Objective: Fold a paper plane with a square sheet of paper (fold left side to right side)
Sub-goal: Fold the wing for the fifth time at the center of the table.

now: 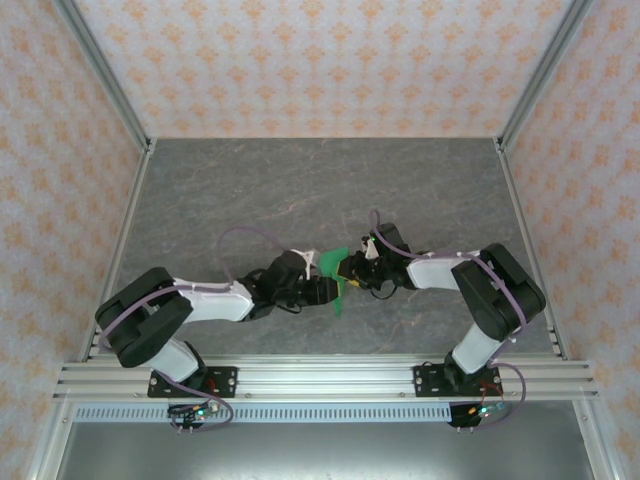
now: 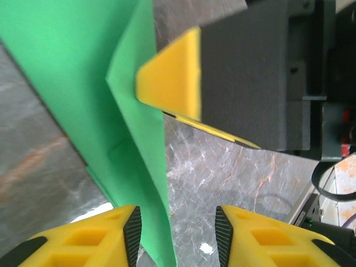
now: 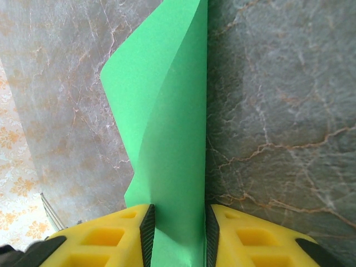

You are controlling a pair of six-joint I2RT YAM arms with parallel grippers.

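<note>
From the near edge the two arms are reaching in toward each other. The claws are meeting over the table, a little nearer than its centre, with the paper sitting between them, raised and bent rather than lying flat. The left claw is standing apart: a green flap is running up along its left pad, and bare table is showing through the wide gap to the other pad, so it is gripping nothing. The right claw is straddling the paper, with green filling the narrow gap from pad to pad. I cannot tell whether it is truly pinching the sheet or only bracketing it. One of its yellow fingertips appears to be touching a creased edge of the paper just beyond the left claw. Farther out the sheet is curling over on itself, one layer arching above another along a straight edge. The left-to-right fold is, I judge, under way but not yet creased. The next move is calling for the left claw to close on its flap, carry it rightward until the edges are matching, and lay it down gently for pressing, since thin paper buckles.
</note>
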